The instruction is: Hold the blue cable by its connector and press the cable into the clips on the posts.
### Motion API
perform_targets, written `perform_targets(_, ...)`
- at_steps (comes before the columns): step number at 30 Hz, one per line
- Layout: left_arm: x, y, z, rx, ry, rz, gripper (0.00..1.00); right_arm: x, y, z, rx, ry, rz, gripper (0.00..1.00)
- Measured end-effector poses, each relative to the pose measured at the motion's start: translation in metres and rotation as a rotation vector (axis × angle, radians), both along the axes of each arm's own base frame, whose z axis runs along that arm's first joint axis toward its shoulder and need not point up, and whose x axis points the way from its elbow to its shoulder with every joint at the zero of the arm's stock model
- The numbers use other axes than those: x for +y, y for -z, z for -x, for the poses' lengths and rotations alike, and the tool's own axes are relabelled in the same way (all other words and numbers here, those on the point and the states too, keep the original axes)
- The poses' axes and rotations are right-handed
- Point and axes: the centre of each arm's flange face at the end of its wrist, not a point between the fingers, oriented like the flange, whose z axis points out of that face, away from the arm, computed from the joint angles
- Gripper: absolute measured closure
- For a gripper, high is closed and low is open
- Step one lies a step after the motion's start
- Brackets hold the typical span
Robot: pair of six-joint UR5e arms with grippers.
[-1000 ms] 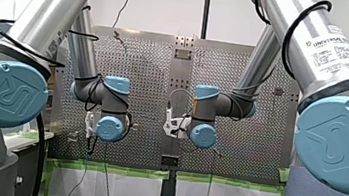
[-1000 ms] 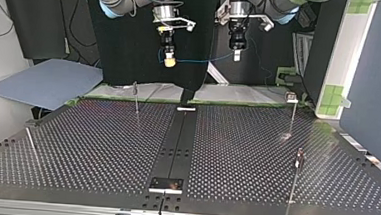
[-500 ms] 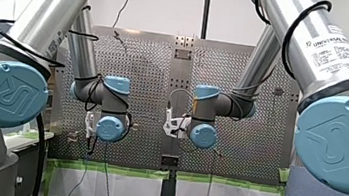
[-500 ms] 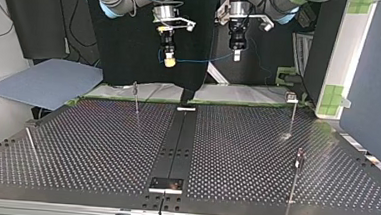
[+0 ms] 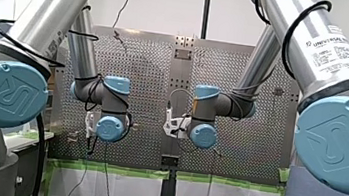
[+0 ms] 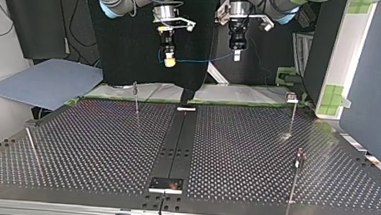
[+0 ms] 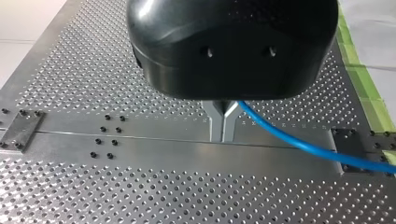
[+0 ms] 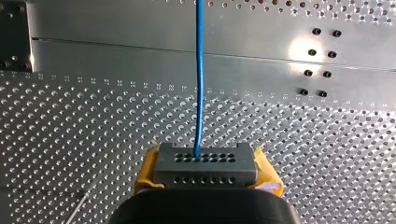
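Note:
Both grippers hang high above the perforated table, with the thin blue cable strung between them. In the top view my right gripper, with yellow pads, is at the left and my left gripper at the right. In the right wrist view my right gripper is shut on the dark grey connector, and the cable runs straight ahead from it. In the left wrist view my left gripper has its metal fingers shut on the cable, which trails off to one side.
Thin posts with clips stand on the table: one far left, one far right, one near right. A fourth post stands at the near left. A dark plate strip runs down the middle.

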Motion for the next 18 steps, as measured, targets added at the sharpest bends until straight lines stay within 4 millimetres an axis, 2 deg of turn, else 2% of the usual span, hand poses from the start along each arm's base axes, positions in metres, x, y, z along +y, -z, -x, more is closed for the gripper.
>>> perform_targets(8,0.0,0.021,0.014,0.05,0.025,-0.031,0.99,0.003,0.003,-0.003,0.015,-0.001,-0.003,1.0)
perform_targets(18,0.0,0.024,0.015,0.057,0.026,-0.035,0.99,0.023,0.045,-0.005,0.107,-0.025,-0.068,1.0)
